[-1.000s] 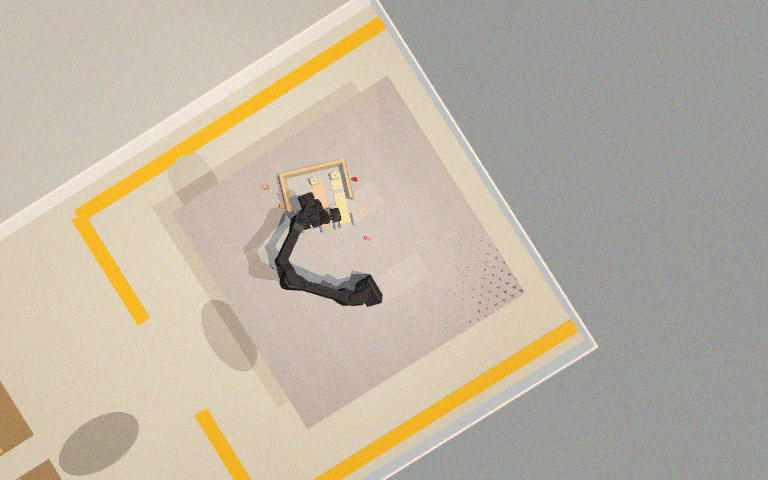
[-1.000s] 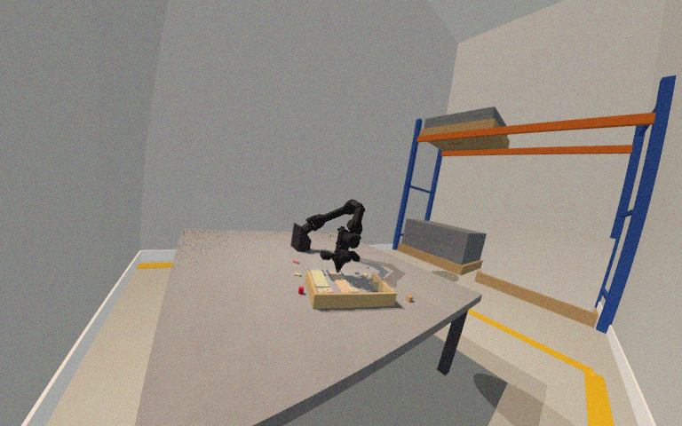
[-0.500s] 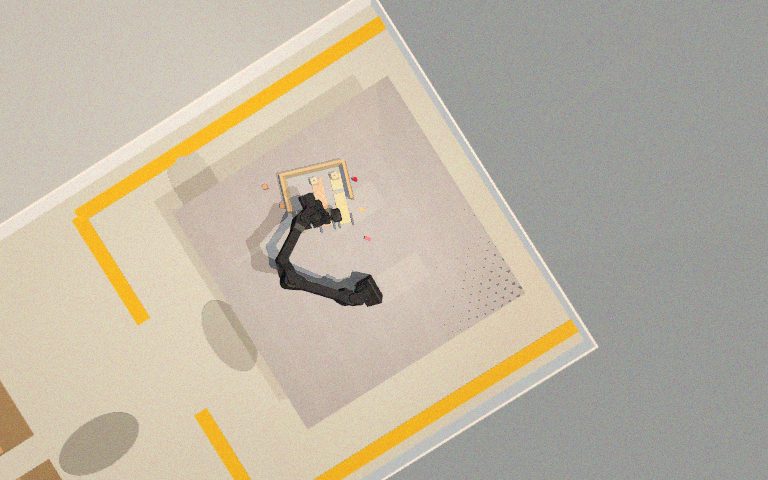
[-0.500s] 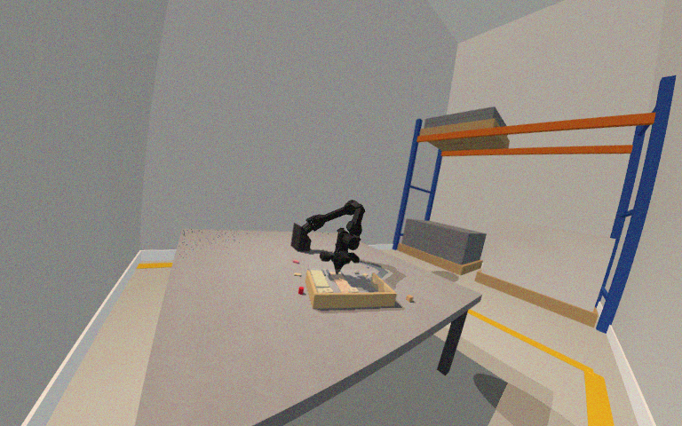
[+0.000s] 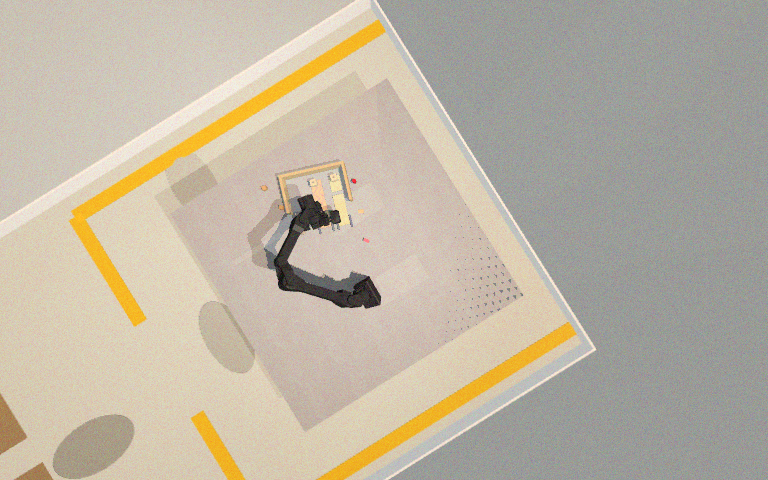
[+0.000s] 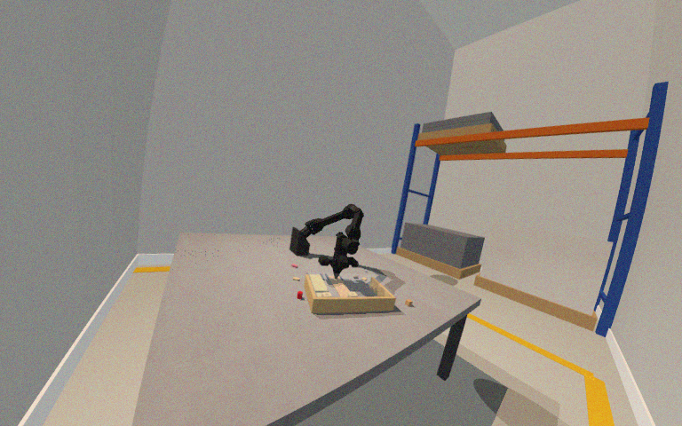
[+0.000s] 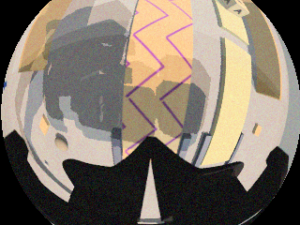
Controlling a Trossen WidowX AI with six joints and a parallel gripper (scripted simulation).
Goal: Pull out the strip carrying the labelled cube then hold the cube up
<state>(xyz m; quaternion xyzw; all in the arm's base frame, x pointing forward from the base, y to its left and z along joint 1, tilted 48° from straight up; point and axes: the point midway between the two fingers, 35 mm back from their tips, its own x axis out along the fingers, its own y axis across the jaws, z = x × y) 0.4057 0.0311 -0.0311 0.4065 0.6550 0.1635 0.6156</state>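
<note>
You have the patterned strip (image 5: 319, 195) (image 6: 342, 290) (image 7: 159, 47), orange with purple zigzags, lying between the side walls of a wooden tray (image 5: 310, 168) (image 6: 354, 304) (image 7: 269, 66). Its visible length runs unbroken from the top of your wrist frame down to the end effector (image 5: 325, 223) (image 6: 337, 276) (image 7: 150, 139), which covers part of its near end. A pale cube (image 5: 313, 182) (image 6: 352, 294) sits at the strip's far end, upper centre of your top frame; its label is too small to read there, and your wrist frame cuts it off.

Your end effector is closed, fingertips together, with nothing in its hold. It points down over the strip's near end; you cannot tell whether it touches.

Just to the right in your wrist frame you see a yellow strip in two pieces: a long near piece (image 5: 341, 210) (image 6: 316, 281) (image 7: 235, 96) and a short far piece (image 5: 335, 186) (image 7: 231, 24), with a gap between them. A second cube (image 5: 333, 177) (image 6: 326, 295) (image 7: 234, 7), lettered A, sits on the far piece.

Outside the tray, a red cylinder (image 5: 353, 181) (image 6: 299, 295) stands beside its wall, left of it in your exterior frame, and an orange block (image 5: 263, 187) (image 6: 409, 303) lies on its other side. A pink piece (image 5: 365, 240) (image 6: 294, 266) lies farther off on the table (image 5: 339, 362) (image 6: 241, 351). Your black arm (image 5: 311, 290) (image 6: 329, 219) bends over from the table's far side in the exterior frame.
</note>
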